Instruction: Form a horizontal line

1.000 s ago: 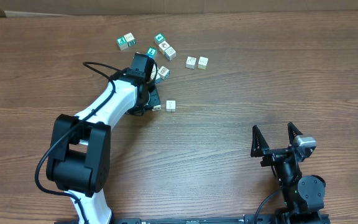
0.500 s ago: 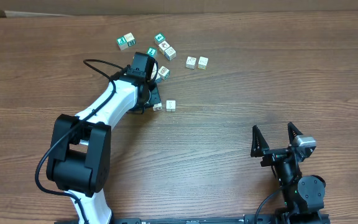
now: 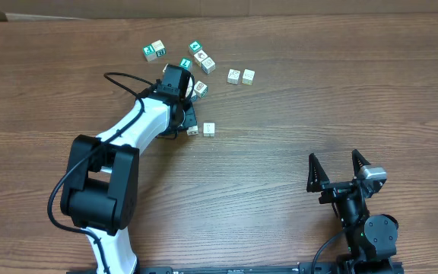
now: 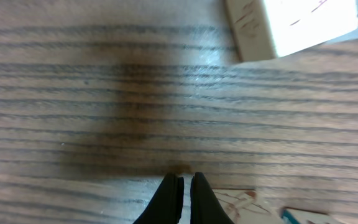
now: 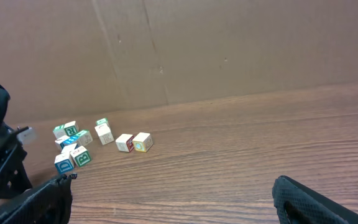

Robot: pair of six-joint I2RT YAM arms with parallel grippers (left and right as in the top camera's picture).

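Two tiny pale cubes lie side by side in a short horizontal row with a small gap. The left one is half hidden by my left gripper; the right one is free. In the left wrist view the fingers are shut and empty, tips down at the table. A red-lettered pale cube lies just right of them, and a pale cube lies further ahead. My right gripper is open and empty near the front right, and its wide-spread fingers also show in the right wrist view.
Two more pale cubes lie in a pair with a small gap at the back, also in the right wrist view. Loose teal-and-white cubes are scattered behind the left gripper. A cardboard wall stands at the table's far edge.
The left arm's elbow has shifted very slightly. The cubes and the right arm have not moved.
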